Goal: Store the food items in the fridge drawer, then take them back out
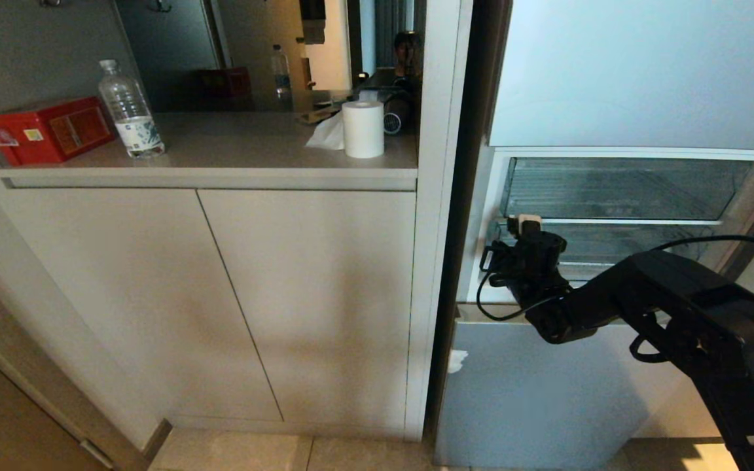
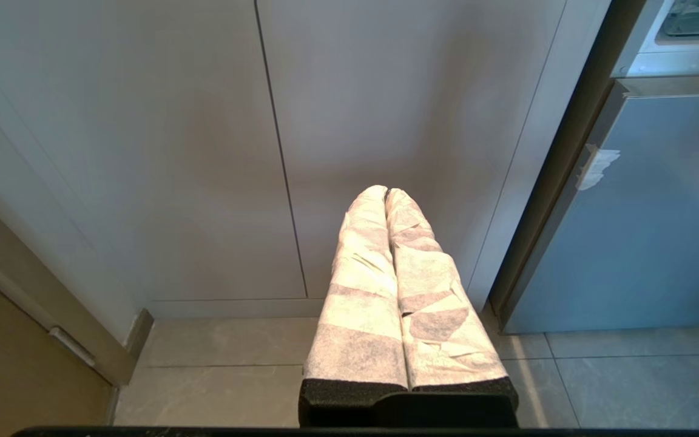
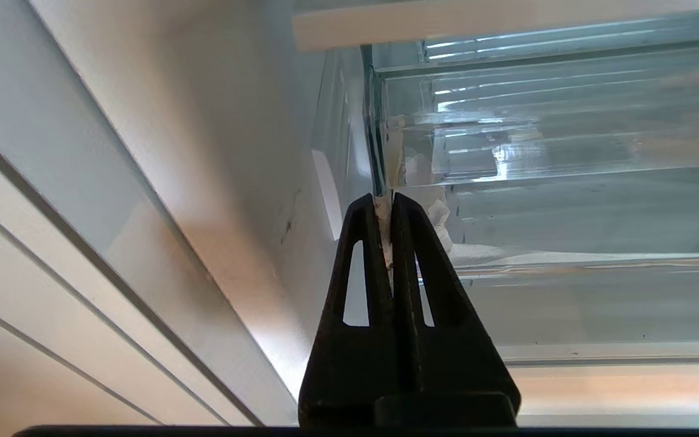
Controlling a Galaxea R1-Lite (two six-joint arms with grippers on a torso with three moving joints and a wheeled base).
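The fridge drawer (image 1: 612, 245) is a shallow clear plastic drawer in the open fridge, below a deeper clear bin (image 1: 612, 190). My right gripper (image 1: 525, 224) reaches in at the drawer's left end. In the right wrist view the right gripper (image 3: 384, 197) is shut, with a thin pale edge at the corner of the fridge drawer (image 3: 568, 164) pinched between its black fingers. My left gripper (image 2: 386, 189) is shut and empty. Its fingers are wrapped in white cloth, and it hangs low in front of the cabinet doors. The food items are out of view.
A white cabinet (image 1: 252, 294) with a counter stands to the left of the fridge. The counter holds a red box (image 1: 50, 131), a water bottle (image 1: 129, 111) and a paper roll (image 1: 362, 129). A silver-blue fridge panel (image 1: 534, 392) lies below the drawer. The floor (image 2: 234, 376) is tiled.
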